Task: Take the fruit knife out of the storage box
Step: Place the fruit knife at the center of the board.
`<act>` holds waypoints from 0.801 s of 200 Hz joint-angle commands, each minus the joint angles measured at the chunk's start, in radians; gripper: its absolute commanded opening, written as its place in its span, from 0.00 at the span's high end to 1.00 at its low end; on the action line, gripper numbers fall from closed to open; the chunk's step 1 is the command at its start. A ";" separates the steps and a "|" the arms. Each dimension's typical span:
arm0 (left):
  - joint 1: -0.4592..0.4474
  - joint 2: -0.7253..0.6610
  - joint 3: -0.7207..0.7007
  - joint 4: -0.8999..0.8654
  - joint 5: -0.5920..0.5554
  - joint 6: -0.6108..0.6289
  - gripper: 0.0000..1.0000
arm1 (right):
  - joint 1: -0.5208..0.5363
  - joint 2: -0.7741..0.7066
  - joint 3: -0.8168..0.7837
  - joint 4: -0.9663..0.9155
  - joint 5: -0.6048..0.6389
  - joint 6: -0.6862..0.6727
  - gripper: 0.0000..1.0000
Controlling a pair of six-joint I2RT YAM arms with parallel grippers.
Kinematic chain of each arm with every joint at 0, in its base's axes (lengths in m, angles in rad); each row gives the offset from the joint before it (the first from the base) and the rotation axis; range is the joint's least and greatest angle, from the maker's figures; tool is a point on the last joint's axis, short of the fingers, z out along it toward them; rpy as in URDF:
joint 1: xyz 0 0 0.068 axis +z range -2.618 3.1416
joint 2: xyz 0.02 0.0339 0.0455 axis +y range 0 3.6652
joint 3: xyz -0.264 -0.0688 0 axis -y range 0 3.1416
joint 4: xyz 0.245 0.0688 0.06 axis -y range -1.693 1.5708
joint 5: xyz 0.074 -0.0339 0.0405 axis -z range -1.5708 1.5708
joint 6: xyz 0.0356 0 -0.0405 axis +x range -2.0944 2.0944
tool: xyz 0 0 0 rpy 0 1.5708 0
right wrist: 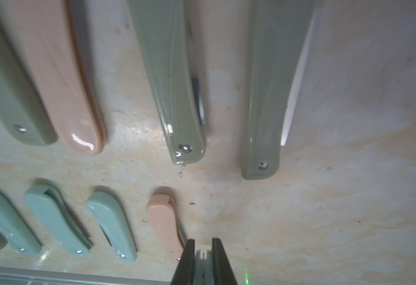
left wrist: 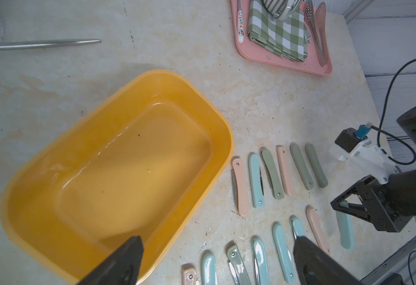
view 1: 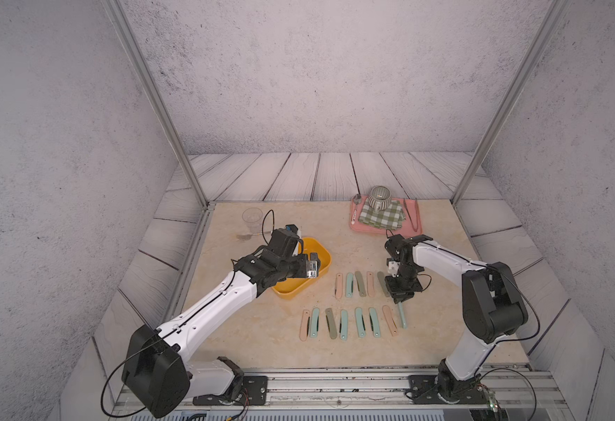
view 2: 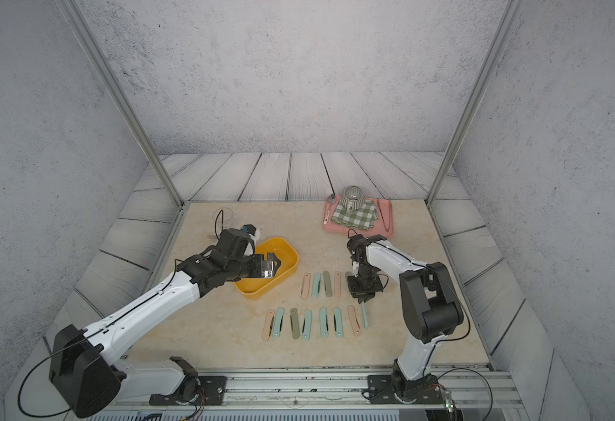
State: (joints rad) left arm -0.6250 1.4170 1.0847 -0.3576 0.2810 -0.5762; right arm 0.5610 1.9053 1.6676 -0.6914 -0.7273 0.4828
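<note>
The storage box point(view 1: 291, 288) point(view 2: 258, 288), a yellow-orange tub, stands left of centre. In the left wrist view its floor point(left wrist: 133, 162) is bare, with no knife in it. My left gripper point(view 1: 316, 263) point(view 2: 276, 264) point(left wrist: 218, 243) hovers open over the tub's right end. My right gripper point(view 1: 398, 299) point(view 2: 361, 299) point(right wrist: 203, 249) is shut on a teal fruit knife point(view 1: 403, 317) point(view 2: 365, 317) point(left wrist: 346, 232) point(right wrist: 203, 261). It holds the knife low at the right end of the front row, beside a pink knife point(view 1: 389, 320). I cannot tell whether the held knife touches the table.
Several folded knives in pink, teal and olive lie in two rows point(view 1: 357, 284) point(view 1: 342, 324) between tub and right arm. A pink tray point(view 1: 386, 231) at the back right holds a striped cup, check cloth, spoon and tongs. A clear glass point(view 1: 252, 218) stands back left.
</note>
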 commanded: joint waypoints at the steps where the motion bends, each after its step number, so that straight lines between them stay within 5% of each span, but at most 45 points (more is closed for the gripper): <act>1: -0.004 -0.062 -0.006 -0.019 -0.035 0.018 0.31 | -0.022 -0.031 0.017 -0.083 0.043 -0.058 1.00; 86: -0.002 -0.165 -0.044 -0.064 -0.162 0.045 0.14 | -0.124 -0.174 -0.123 -0.250 0.154 -0.170 1.00; 160: 0.001 -0.188 -0.030 -0.114 -0.235 0.051 0.05 | -0.208 -0.233 -0.272 -0.450 0.436 -0.269 1.00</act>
State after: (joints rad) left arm -0.6247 1.2659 1.0489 -0.4435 0.0971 -0.5381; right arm 0.3706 1.7039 1.4612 -1.0428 -0.4324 0.2531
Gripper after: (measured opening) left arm 0.940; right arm 0.135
